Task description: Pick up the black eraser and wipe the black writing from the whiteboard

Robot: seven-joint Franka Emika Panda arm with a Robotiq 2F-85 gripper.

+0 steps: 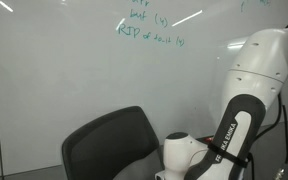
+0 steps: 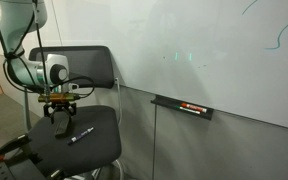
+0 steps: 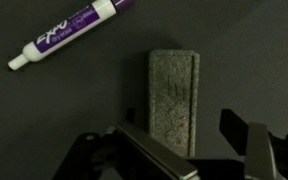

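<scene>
In the wrist view an oblong eraser [image 3: 172, 95] lies grey felt face up on the dark chair seat. My gripper [image 3: 189, 150] is open just above its near end, one finger on each side, not touching it. In an exterior view the gripper [image 2: 62, 116] hangs over the seat, and the eraser shows as a dark oblong there. The large glossy whiteboard [image 1: 74, 70] carries thin handwritten lines [image 1: 149, 30] near its top. It also fills the wall in an exterior view [image 2: 204, 50].
A purple-capped white marker [image 3: 62, 35] lies on the seat beyond the eraser, also seen in an exterior view [image 2: 81, 133]. The black chair back [image 2: 84, 68] stands against the board. A black bar with a reddish-orange spot [image 2: 187, 106] sits under the board.
</scene>
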